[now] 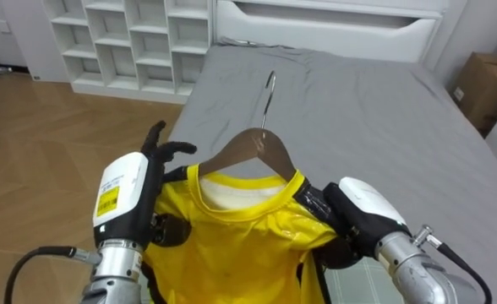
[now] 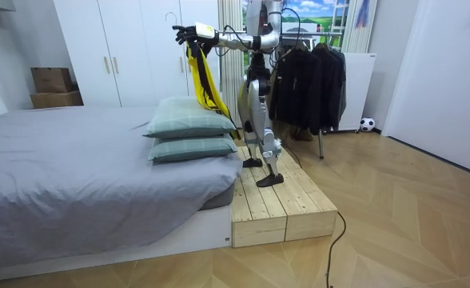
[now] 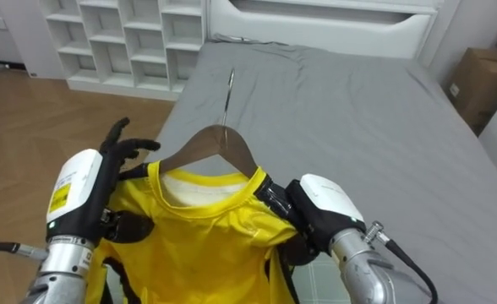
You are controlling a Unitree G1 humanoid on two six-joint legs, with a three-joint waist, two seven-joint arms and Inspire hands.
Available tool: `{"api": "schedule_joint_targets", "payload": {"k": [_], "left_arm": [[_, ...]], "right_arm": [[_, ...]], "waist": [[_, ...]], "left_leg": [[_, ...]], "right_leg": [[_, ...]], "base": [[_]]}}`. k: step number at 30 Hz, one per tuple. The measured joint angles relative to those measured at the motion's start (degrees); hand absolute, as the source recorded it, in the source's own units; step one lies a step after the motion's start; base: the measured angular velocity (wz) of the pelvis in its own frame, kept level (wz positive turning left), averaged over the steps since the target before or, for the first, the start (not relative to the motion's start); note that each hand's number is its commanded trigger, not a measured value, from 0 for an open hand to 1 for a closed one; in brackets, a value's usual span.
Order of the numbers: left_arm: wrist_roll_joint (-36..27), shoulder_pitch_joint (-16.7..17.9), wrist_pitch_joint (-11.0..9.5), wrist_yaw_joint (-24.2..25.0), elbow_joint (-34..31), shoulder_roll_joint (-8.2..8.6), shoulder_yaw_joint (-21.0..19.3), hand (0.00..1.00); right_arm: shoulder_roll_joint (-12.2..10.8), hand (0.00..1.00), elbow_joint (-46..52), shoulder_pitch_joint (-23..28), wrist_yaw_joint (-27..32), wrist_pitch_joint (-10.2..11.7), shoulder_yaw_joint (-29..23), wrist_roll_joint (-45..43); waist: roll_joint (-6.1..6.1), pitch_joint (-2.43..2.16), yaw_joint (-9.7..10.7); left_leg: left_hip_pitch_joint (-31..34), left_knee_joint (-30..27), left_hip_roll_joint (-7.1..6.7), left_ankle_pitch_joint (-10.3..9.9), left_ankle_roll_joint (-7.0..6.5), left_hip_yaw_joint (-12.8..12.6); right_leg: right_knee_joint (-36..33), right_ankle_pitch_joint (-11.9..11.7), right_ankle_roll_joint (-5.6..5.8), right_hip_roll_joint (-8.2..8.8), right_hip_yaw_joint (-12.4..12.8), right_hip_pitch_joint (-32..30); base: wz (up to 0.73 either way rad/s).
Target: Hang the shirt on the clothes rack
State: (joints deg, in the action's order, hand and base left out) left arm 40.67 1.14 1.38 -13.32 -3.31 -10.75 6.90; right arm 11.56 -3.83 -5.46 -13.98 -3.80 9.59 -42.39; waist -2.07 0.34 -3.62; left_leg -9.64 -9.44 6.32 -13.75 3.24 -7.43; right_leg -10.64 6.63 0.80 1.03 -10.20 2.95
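Bed (image 1: 384,118) fills 12 o'clock ahead of the robot, which stands on the wooden platform (image 2: 283,200). Clothes rack (image 2: 315,64) sits at its 6 o'clock. Yellow shirt (image 1: 232,245) is already on the wooden hanger (image 1: 261,145), held chest-high, hook pointing to 12.

Left hand (image 1: 160,156), at 9 of the hanger: fingers loosely spread, steadying that shoulder. Right hand (image 1: 333,207), at 4: fingers curled into the shirt's shoulder.

Step, judged: carry to the rack. Next needs a turn about and a free hook. Yellow sticker (image 1: 107,201) on the left forearm: print unreadable
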Motion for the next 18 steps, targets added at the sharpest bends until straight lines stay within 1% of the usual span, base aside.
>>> {"api": "schedule_joint_targets", "payload": {"k": [4, 9, 16, 18], "left_arm": [[-0.02, 0.0, 0.0, 0.52, 0.0, 0.01, 0.01, 0.0], [-0.08, 0.02, 0.01, 1.68, 0.0, -0.02, 0.01, 0.0], [-0.12, 0.17, 0.01, 2.64, 0.0, 0.33, 0.03, 0.0], [-0.69, 0.17, -0.03, 2.73, 0.01, 0.25, -0.07, 0.0]], "right_arm": [[-0.14, 1.0, 0.0, 0.0, -0.01, 0.0, -0.01, -0.44], [-0.23, 1.0, 0.02, 0.84, 0.07, 0.02, -0.19, -0.41], [-0.32, 1.0, 0.01, 2.07, 0.18, 0.32, -0.92, -0.37], [-0.26, 1.0, 0.0, 2.12, 0.3, 1.65, -2.24, -0.32]], "waist": [[0.09, 0.06, 0.15], [0.5, 0.3, 0.25], [0.6, 0.25, 0.44], [0.6, 0.25, 0.95]], "left_leg": [[0.13, 0.0, 0.0, 0.0, 0.0, 0.01], [0.25, 0.04, -0.01, 0.0, 0.0, 0.03], [0.19, 0.04, -0.02, 0.0, 0.0, 0.04], [0.17, 0.03, -0.03, 0.0, 0.0, 0.0]], "right_leg": [[0.0, 0.0, 0.0, -0.02, 0.01, 0.03], [0.06, 0.0, 0.01, -0.03, 0.07, -0.02], [0.04, 0.0, 0.0, -0.04, 0.17, -0.01], [-0.01, 0.0, 0.0, -0.01, 0.14, 0.01]], "base": [[0.0], [0.0], [0.0], [0.0]]}}
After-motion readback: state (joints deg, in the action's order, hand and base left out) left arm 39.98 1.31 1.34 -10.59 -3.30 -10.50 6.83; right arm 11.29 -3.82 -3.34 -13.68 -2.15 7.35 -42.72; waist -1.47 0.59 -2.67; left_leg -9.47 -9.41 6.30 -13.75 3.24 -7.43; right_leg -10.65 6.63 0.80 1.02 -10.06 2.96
